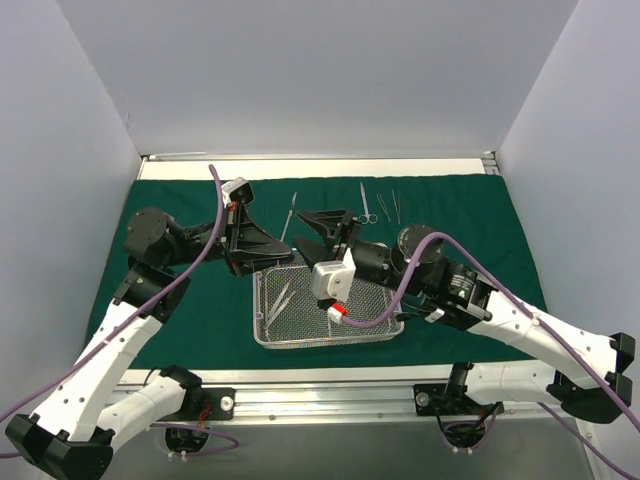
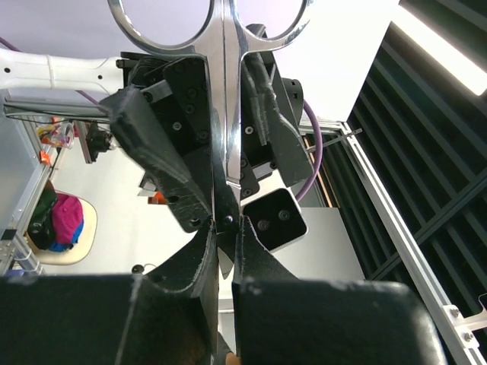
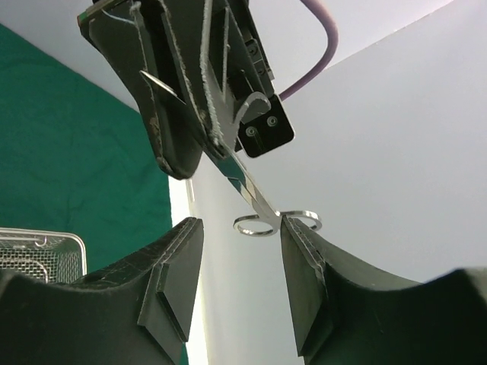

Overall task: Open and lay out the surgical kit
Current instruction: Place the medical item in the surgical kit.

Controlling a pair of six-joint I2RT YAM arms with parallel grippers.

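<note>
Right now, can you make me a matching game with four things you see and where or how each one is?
Things:
1. lifted scissors
2. wire-mesh tray
3. green cloth
4. right gripper

Place or state:
A. spread flat over the table
B. clamped in the left gripper
C. open, one finger on each side of the scissors' ring handles
D. sitting on the cloth with a steel tool inside

Pairs: 1-B, 2-D, 3-A, 4-C

Left claw (image 3: 209, 144) grips scissors (image 3: 253, 196) — rings between right claw (image 3: 240, 228) (jaws apart).
</note>
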